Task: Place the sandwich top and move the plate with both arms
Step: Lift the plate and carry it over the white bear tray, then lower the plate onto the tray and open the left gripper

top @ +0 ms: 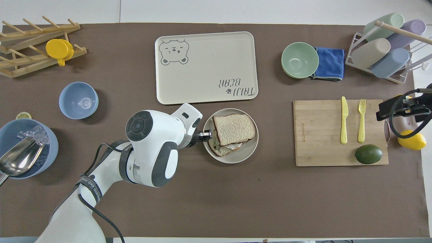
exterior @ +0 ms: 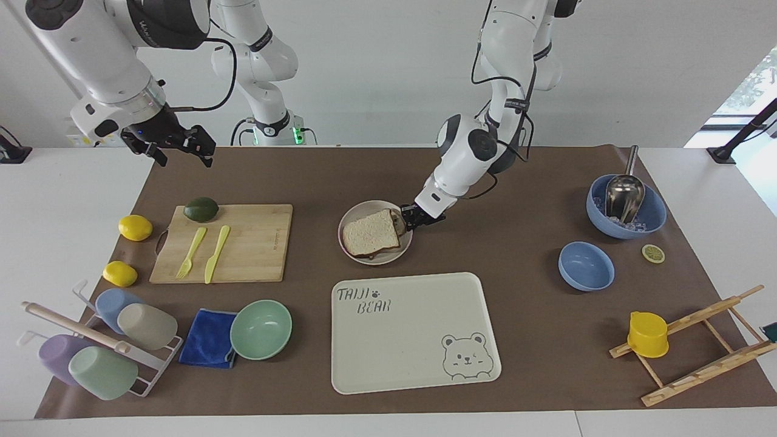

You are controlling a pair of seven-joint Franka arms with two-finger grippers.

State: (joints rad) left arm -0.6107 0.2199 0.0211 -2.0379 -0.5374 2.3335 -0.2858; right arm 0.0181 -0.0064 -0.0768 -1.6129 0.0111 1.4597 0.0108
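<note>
**Bread slice on the plate, left pincer at the rim**

The sandwich top (exterior: 371, 232) lies on the plate (exterior: 397, 253), resting a little askew on a toast slice with egg (top: 221, 151) whose edge pokes out from under it on the side nearer the robots. The plate is held a little above the brown mat (exterior: 522, 182) of the desk, just nearer the robots than the cream tray with the bear drawing (exterior: 413, 331) and close beside it without touching.

The left pincer (exterior: 411, 217) is down at the plate's rim on the side toward the left arm's end of the desk, its fingers closed on that rim. The left arm (top: 152, 148) reaches low across the mat to get there.

The right pincer (exterior: 176, 145) hangs in the air over the mat's edge toward the right arm's end of the desk, holding nothing; its fingers are apart. Below it lie the wooden cutting board (exterior: 243, 243) with an avocado (exterior: 201, 209), a yellow fork (exterior: 191, 252) and a yellow knife (exterior: 216, 253), and two lemons (exterior: 135, 227) beside the board.
</note>
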